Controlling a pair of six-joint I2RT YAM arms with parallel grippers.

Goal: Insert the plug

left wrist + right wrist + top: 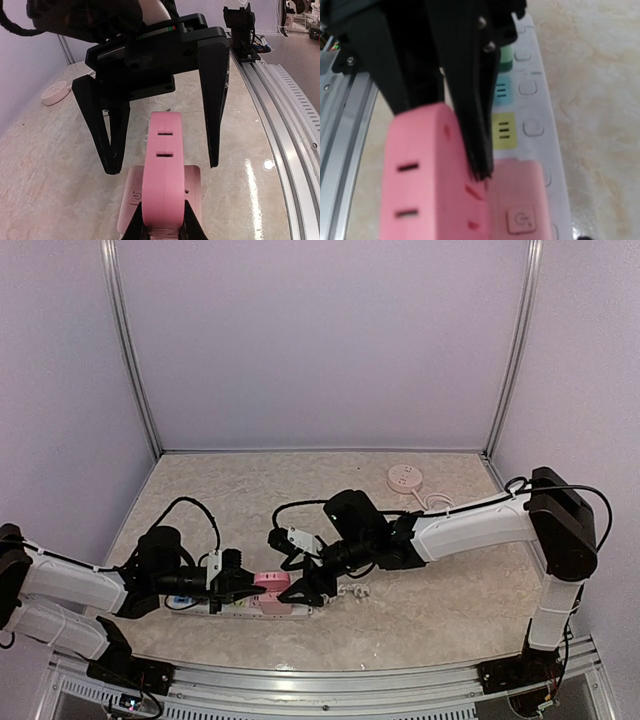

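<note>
The pink plug (272,589) is a rounded block with slots. My left gripper (247,584) is shut on it; in the left wrist view the fingers (131,226) pinch its near end (163,175). It stands over the pink end panel (129,197) of the white power strip (197,606); I cannot tell whether it is seated. My right gripper (300,588) is open, and its two black fingers (111,145) straddle the plug's far end without touching. In the right wrist view I see the plug (420,175), a left finger (474,130) and the strip's yellow socket (504,131).
A round white puck (405,478) with a cable lies at the back right, and also shows in the left wrist view (54,92). A small white piece (354,591) lies right of the strip. The aluminium rail (350,685) runs along the near edge.
</note>
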